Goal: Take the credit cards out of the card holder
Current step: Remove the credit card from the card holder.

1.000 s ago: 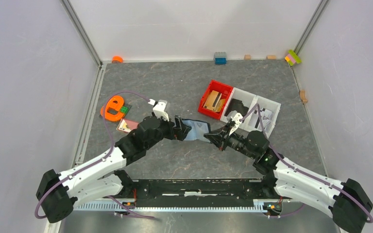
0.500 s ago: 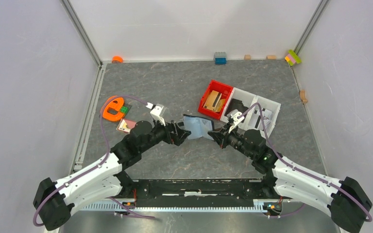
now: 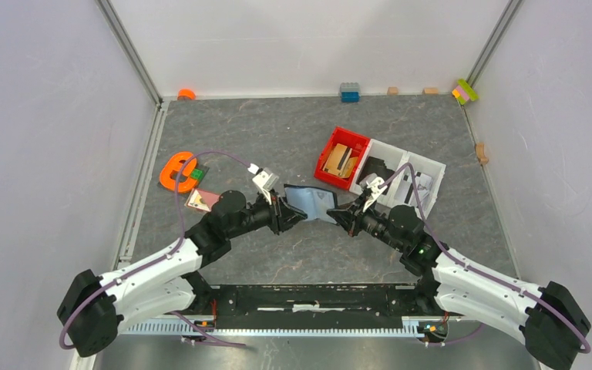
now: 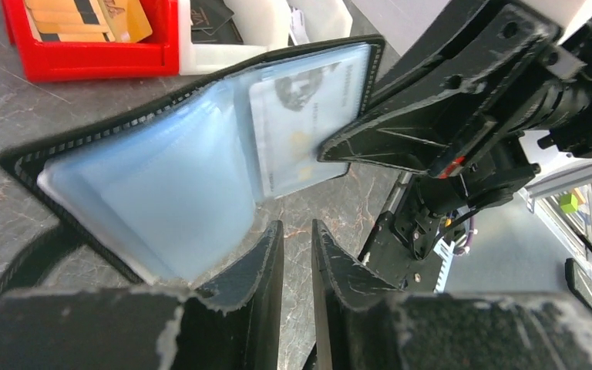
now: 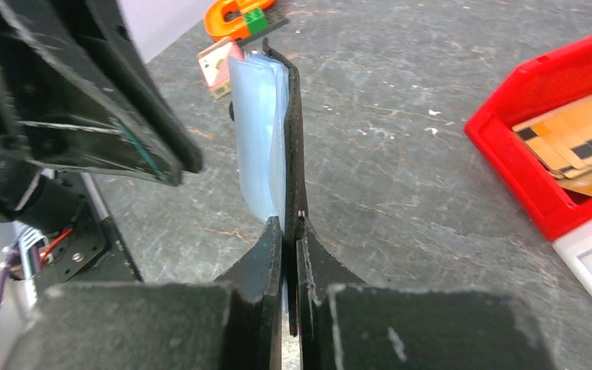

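Grip first: the right hand [image 5: 291, 223] is pressed tight on the edge of the black cover of the card holder [image 5: 294, 131], which stands on edge between the two arms, above the desk [image 3: 277, 131]. Held so, it works as an anchor, I judge, letting the other arm work the pale blue sleeves without the holder sliding away. The left hand [image 4: 296, 227] faces it from the opposite side. Its fingers are drawn narrow, with only a slit between them, right at the lower corner of the fanned sleeves. Whether they pinch a sleeve I cannot tell, since the slit itself looks bare.

Just beyond them the holder gapes open. A greyish-white card [image 4: 304, 123] sits inside a clear sleeve against the far cover, next to the right hand's fingers. It bears a faint portrait and lines of small print, too blurred to read.

Left of the holder a pinkish toy block lies flat on the desk, apart from it. Farther off stand a red bin [image 3: 341, 158] with tan pieces inside and a white bin [image 3: 401, 173] touching it. A dark item in the white one carries a pale mark that I cannot make out. No brand name is legible anywhere.
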Controlling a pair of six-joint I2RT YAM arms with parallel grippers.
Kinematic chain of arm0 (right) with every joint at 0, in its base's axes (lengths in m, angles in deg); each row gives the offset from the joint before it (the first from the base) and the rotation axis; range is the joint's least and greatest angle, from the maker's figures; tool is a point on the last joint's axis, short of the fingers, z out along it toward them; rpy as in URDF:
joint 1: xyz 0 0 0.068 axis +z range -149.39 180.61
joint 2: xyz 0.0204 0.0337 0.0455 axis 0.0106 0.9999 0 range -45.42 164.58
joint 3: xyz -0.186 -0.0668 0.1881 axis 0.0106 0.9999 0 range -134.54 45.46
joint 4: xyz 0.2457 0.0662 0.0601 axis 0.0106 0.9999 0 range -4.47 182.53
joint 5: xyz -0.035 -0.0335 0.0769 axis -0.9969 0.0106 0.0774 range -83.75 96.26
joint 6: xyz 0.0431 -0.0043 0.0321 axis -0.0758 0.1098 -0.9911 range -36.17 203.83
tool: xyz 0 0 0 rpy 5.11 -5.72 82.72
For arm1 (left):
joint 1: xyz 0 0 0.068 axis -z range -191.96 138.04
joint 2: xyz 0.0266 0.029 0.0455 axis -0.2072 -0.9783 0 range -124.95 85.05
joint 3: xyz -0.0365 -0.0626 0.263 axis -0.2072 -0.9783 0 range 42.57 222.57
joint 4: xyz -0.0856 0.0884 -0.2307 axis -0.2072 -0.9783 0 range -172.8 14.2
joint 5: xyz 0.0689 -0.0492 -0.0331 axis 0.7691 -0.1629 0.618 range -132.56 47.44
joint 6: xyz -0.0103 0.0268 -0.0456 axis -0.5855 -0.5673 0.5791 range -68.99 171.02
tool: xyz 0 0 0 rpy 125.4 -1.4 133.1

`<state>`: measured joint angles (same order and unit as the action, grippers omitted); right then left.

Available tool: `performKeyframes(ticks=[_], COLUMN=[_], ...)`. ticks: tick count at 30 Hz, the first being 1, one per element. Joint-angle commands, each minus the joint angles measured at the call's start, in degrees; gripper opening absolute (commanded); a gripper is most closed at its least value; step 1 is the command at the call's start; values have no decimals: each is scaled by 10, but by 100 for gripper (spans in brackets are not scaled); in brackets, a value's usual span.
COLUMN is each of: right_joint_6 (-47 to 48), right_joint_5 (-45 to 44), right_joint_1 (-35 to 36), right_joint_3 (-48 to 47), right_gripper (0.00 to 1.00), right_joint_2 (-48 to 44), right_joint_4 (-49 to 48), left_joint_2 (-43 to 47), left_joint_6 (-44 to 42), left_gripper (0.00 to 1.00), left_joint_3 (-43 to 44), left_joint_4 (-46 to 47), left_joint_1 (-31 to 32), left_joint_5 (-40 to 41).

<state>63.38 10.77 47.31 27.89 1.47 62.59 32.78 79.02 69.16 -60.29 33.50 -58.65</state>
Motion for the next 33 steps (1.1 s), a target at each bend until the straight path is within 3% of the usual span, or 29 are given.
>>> performKeyframes(ticks=[1, 8, 15, 20, 22, 28, 33], right_joint_6=[-12, -36, -58, -61, -56, -47, -57], right_joint_5=[71, 133, 180, 186, 166, 74, 85], right_joint_1=[-1, -3, -9, -11, -13, -28, -49], right_joint_3=[-13, -10, -8, -8, -8, 0, 2], right_gripper=[0, 0, 0, 0, 0, 0, 0], right_joint_2=[-12, -5, 10, 21, 15, -31, -53], right_joint_4=[-82, -118, -152, -157, -142, -88, -78], left_joint_2=[-25, 6, 52, 22, 31, 105, 120], left_joint_6=[5, 10, 17, 13, 4, -4, -6], left_gripper=[25, 29, 44, 41, 41, 68, 97], left_joint_3=[19, 4, -27, -6, 4, -22, -23], left_joint_4=[44, 57, 88, 70, 34, -12, -33], left_joint_1=[-2, -5, -5, -5, -5, -5, -5], left_joint_5=[-30, -15, 1, -21, 17, 134, 158])
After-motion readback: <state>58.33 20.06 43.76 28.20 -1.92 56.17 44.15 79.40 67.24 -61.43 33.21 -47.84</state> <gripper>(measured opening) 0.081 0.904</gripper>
